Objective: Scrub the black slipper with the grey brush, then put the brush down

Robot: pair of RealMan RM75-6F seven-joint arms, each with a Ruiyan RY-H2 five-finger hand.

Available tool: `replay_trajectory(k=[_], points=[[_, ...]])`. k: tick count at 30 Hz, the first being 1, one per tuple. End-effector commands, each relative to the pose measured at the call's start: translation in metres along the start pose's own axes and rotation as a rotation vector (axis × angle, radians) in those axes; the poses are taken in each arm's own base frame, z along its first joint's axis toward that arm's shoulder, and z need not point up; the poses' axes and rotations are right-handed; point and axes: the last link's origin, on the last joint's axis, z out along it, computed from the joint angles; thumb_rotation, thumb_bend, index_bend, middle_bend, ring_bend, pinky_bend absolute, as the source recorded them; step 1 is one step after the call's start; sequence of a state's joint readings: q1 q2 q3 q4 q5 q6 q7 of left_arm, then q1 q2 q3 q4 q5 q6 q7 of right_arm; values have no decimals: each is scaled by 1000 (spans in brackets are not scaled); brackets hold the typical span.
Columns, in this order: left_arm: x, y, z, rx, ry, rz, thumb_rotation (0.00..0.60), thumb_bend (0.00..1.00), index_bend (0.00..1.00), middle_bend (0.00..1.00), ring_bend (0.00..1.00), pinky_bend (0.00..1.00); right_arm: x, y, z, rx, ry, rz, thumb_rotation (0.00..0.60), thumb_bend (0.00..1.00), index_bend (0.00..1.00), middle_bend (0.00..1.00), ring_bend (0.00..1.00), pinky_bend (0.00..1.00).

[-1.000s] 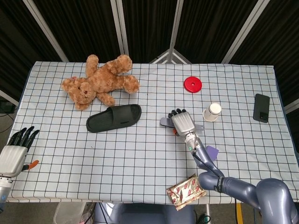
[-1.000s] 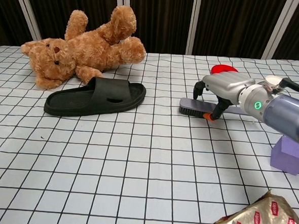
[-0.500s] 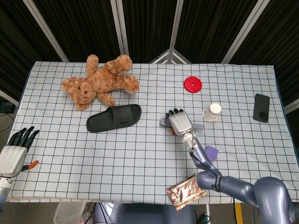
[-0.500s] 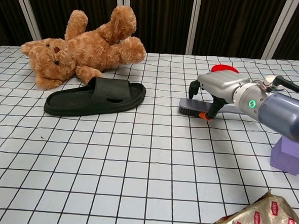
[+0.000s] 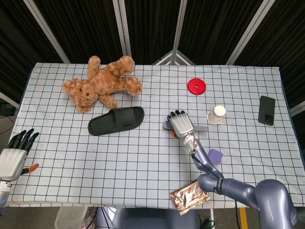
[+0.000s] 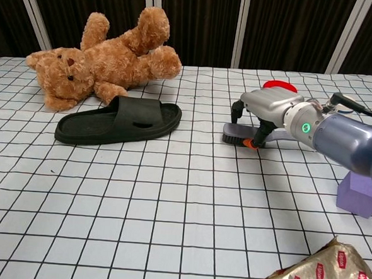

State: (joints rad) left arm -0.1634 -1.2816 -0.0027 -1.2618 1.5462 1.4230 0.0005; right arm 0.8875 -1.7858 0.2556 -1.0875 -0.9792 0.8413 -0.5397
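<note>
The grey brush [image 6: 238, 137] lies flat on the worktop [image 6: 170, 195], well right of the black slipper [image 6: 119, 121], under the right hand [image 6: 266, 111]. Its fingers [image 6: 237, 111] curl down around the brush (a firm hold cannot be told). It looks light and stiff; gripping mid-handle seems best. Left hand [image 5: 14, 155] idles, fingers spread.

The right hand [image 6: 267, 111] has a smooth silver-grey metal back and black fingers [image 6: 238, 109], with an orange tip on the thumb. Behind its wrist sits a small lit green dot on a glossy blue-grey forearm [image 6: 350, 142] of rounded segments, and a thin black cable runs along it. The left hand [image 5: 13, 158] has the same pale silver shell, black fingers [image 5: 24, 139] and an orange-tipped thumb.
</note>
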Motion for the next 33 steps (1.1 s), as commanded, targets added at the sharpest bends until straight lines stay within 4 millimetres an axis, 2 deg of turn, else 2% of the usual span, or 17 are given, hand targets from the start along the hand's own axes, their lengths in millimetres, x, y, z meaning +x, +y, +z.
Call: replay_trajectory(k=[1,9,12,17,22,29,33], points=[[0,0,0,-1,0,0,600,187,0,0,0,102,0,0,0,-1,-1,-3,600,395,395,297,255,338],[0,0,0,-1,0,1,600,187,0,0,0,102,-2,2,2,-7,-11,-5,600,405,449,341,306,393],[0,0,0,-1,-2,1,600,187,0,0,0,102,-2,3,2,-8,-11,-6,600,422,516,398,362,448],[-1,1,0,-6,-6,3,600,187,0,0,0,102,-1,3,1,-4,-6,5,600,508,650,511,465,560],[-2,3,0,-17,-13,2,600,195,0,0,0,102,-4,3,0,14,-11,21,600,566,725,589,540,633],[-6,10,4,-58,-50,-29,600,344,0,0,0,102,-2,4,-4,37,3,30,600,576,752,612,562,654],[-5,25,17,-121,-62,-59,600,375,0,0,0,105,5,6,-6,44,27,39,600,579,758,618,569,654]])
